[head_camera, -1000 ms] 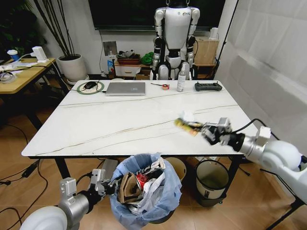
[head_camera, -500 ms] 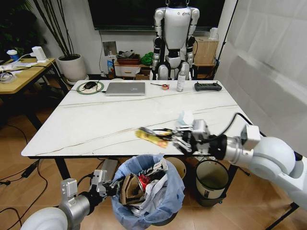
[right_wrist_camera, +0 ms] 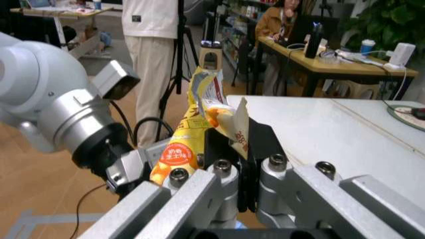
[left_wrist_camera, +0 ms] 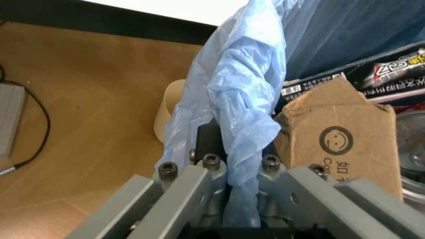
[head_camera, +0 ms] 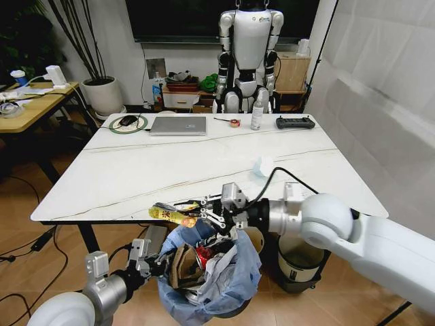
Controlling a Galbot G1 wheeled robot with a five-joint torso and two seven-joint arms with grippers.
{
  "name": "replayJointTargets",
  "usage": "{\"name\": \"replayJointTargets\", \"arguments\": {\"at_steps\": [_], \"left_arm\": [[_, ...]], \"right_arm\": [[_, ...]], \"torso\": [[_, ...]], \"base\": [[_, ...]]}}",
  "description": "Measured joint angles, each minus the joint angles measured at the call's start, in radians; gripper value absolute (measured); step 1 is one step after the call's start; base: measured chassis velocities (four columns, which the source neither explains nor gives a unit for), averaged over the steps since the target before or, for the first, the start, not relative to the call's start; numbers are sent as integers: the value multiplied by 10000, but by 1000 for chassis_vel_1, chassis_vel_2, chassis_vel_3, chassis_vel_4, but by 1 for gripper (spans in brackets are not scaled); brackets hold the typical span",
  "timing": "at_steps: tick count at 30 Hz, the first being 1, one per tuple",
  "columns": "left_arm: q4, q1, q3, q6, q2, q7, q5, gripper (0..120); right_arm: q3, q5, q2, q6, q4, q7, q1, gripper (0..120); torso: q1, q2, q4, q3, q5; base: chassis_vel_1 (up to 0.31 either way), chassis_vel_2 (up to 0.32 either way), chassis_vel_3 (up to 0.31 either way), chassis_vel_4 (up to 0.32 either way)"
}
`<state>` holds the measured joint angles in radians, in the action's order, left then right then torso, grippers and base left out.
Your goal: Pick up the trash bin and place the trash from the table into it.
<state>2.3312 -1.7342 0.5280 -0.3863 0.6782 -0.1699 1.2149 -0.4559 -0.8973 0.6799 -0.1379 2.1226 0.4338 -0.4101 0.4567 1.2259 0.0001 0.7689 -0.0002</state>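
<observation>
The trash bin, lined with a light-blue bag, hangs just below the front edge of the table. My left gripper is shut on its bag rim; in the left wrist view the left gripper pinches the blue plastic beside a brown cardboard box. The bin holds cardboard, red and white litter. My right gripper is shut on a yellow wrapper, level with the table edge and above the bin's left rim. The right gripper clamps the wrapper. A crumpled white tissue lies on the table.
A silver laptop, a bottle and a black controller line the table's far side. A cream bucket and a grey-and-black bin stand under the table's right part. A humanoid robot stands behind.
My right gripper has carried the yellow wrapper left and toward the table's front edge, from over the right part of the table to above the bin. The left gripper kept its hold.
</observation>
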Motion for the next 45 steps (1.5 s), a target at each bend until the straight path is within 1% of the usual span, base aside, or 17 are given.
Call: {"name": "replayJointTargets", "arguments": {"at_steps": [7,14,15,16,17,18,26,29,35,37,38,39,41,44,45], "left_arm": [[-25,35,8,0,-1,12,17,0],[-35,38,45,0,-25,-1,75,0],[-35,14,53,0,-23,-15,81,0],[-31,-22,74,0,-23,-32,87,0],[-31,-22,74,0,-23,-32,87,0],[-29,-45,109,0,-44,-50,91,0],[36,-144,245,-6,-185,-186,113,0],[87,-164,282,-9,-230,-215,143,0],[98,-178,326,-14,-275,-248,156,0],[98,-165,326,-14,-284,-255,169,0],[98,-165,326,-14,-284,-255,169,0],[95,-155,326,-14,-291,-256,176,0],[77,-132,329,-14,-294,-258,181,0],[70,-118,336,-15,-294,-260,184,0],[70,-118,336,-15,-294,-260,184,0]], "right_arm": [[-245,356,185,125,-507,242,20,0],[-219,840,127,327,-759,582,-125,0],[-167,969,68,396,-757,685,-194,1],[-72,1126,-24,507,-751,807,-314,6],[-72,1126,-24,507,-751,807,-314,6],[81,1274,-149,603,-702,928,-465,9],[831,1670,-623,748,-431,1182,-1225,11],[1123,1793,-784,800,-368,1287,-1521,15],[1423,1904,-988,843,-238,1320,-1878,18],[1485,1937,-1024,854,-211,1326,-1956,22],[1485,1937,-1024,854,-211,1326,-1956,22],[1507,1939,-1047,858,-193,1328,-1978,27],[1546,1939,-1089,861,-168,1330,-2002,29],[1645,1930,-1174,882,-100,1332,-2112,36],[1645,1930,-1174,882,-100,1332,-2112,36]], "torso": [[0,0,-1,0,0],[0,0,-1,-1,0],[0,0,-1,-1,0],[0,0,-2,-1,0],[0,0,-2,-1,0],[0,0,-1,-1,2],[-1,1,-2,-2,2],[-1,1,-3,-2,3],[-1,1,-3,-2,2],[-1,1,-2,-2,3],[-1,1,-2,-2,3],[-1,1,-1,-2,2],[-1,1,-1,-2,2],[-1,1,-1,-2,2],[-1,1,-1,-2,2]], "base": [[0,0,0,0],[0,0,0,0],[0,0,0,0],[0,0,0,0],[0,0,0,0],[0,0,0,0],[0,0,0,0],[0,0,0,0],[0,0,0,0],[0,0,0,0],[0,0,0,0],[0,0,0,0],[0,0,0,0],[0,0,0,0],[0,0,0,0]]}}
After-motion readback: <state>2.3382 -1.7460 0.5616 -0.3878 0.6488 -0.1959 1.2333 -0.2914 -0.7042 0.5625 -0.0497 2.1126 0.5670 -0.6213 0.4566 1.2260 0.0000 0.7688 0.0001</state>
